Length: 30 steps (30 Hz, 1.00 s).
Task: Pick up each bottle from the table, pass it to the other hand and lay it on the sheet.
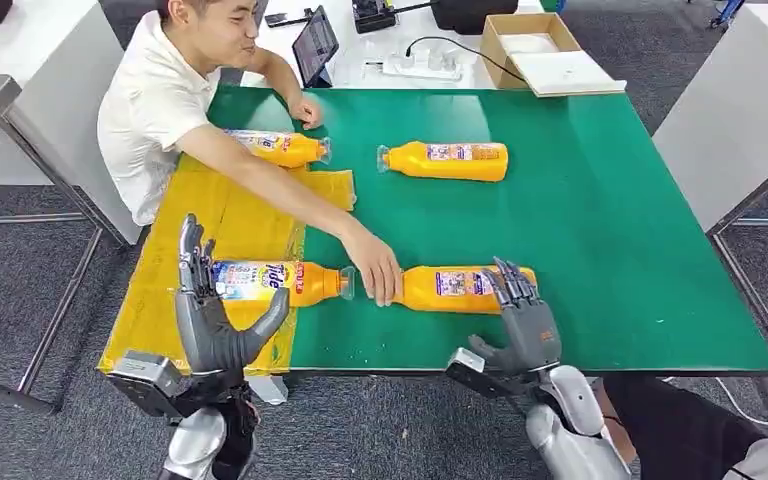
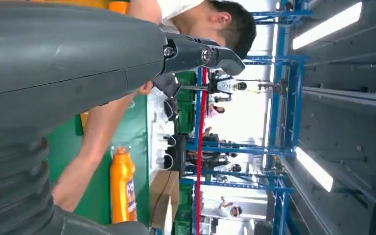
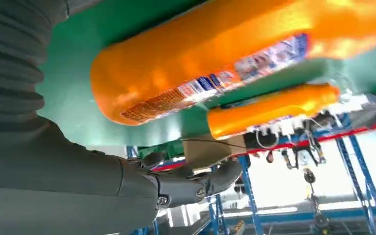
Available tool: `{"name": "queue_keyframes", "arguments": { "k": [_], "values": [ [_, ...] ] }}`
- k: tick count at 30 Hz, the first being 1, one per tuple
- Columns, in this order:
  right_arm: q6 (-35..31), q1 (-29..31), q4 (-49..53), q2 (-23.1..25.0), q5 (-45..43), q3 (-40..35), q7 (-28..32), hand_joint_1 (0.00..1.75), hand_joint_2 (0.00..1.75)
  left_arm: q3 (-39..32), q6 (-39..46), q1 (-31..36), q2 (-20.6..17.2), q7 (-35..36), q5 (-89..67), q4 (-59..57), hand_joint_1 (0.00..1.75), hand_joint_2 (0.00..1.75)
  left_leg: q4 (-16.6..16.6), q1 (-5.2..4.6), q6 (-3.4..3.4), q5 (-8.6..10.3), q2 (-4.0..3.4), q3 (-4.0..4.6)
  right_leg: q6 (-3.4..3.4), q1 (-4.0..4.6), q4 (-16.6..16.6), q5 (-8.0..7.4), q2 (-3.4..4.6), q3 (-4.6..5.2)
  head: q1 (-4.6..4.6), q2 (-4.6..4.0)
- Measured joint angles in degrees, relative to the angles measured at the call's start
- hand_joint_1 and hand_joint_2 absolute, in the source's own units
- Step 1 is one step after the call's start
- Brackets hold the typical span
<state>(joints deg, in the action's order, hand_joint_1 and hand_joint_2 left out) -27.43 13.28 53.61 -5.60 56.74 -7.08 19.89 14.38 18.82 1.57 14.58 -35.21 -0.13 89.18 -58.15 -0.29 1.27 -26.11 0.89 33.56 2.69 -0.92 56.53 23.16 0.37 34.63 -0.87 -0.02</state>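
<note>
**On the green tabletop: four bottles, two hands spread**

At the near edge of the tabletop (image 1: 600,230), the right hand (image 1: 522,325) stands with fingers spread, empty, just before the nearest bottle (image 1: 465,288), which lies on its side. A person's hand (image 1: 375,272) rests on that bottle's neck. The left hand (image 1: 210,315) is likewise spread and empty, right in front of a second bottle (image 1: 275,282) lying on the yellow sheet (image 1: 230,225). Farther off, a third bottle (image 1: 278,148) lies at the sheet's far edge, a fourth (image 1: 448,160) on bare green. Beyond, an open cardboard box (image 1: 530,45) holds something white
</note>
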Motion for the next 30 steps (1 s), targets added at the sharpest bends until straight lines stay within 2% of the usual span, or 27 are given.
{"name": "queue_keyframes", "arguments": {
  "k": [8, 11, 16, 26, 30],
  "values": [
    [0.2, 3.8, -5.9, -1.3, 3.2, -0.1, -2.0, 0.0, 1.75, 1.0, 0.8, 0.6, 0.1, 0.0, -1.2, -0.8, 0.0, 1.75, 0.0, -0.02, 0.01, 0.0, 0.03, 0.03, 0.0, -0.03, 0.0, 0.0, -0.01, 0.0, -0.02, 0.0],
    [0.7, 6.7, -9.8, -1.6, 6.3, -0.7, -4.4, 0.0, 1.75, 1.7, 0.8, 1.4, 0.2, 0.2, -2.1, -1.4, 0.0, 1.75, 0.0, -0.03, 0.01, 0.01, 0.02, 0.03, 0.01, -0.03, 0.0, -0.01, 0.0, 0.0, 0.0, 0.0],
    [1.0, 10.1, -14.2, -1.7, 6.9, -1.0, -5.0, 0.0, 1.75, 2.2, 0.8, 2.3, 0.6, 0.3, -2.2, -2.3, 0.0, 1.75, 0.0, -0.02, 0.02, 0.02, 0.02, 0.02, 0.04, -0.02, 0.0, -0.03, 0.0, 0.0, 0.0, 0.0],
    [7.2, 18.6, -25.6, -0.4, 12.9, -4.0, -12.3, 0.0, 1.75, 3.4, 0.3, 4.8, 1.1, 1.2, -1.7, -5.4, 0.0, 1.75, 0.0, -0.02, 0.02, 0.02, -0.04, -0.24, 0.03, -0.02, 0.0, -0.03, 0.02, -0.19, 0.0, 0.0],
    [7.6, 20.0, -27.6, -0.2, 13.4, -4.9, -12.8, 0.0, 1.75, 3.4, 0.3, 4.9, 1.1, 1.2, -1.7, -6.0, 0.0, 1.75, 0.0, -0.02, 0.03, 0.02, -0.02, -0.39, 0.04, -0.02, 0.0, -0.03, 0.02, -0.37, -0.02, 0.0]
  ]
}}
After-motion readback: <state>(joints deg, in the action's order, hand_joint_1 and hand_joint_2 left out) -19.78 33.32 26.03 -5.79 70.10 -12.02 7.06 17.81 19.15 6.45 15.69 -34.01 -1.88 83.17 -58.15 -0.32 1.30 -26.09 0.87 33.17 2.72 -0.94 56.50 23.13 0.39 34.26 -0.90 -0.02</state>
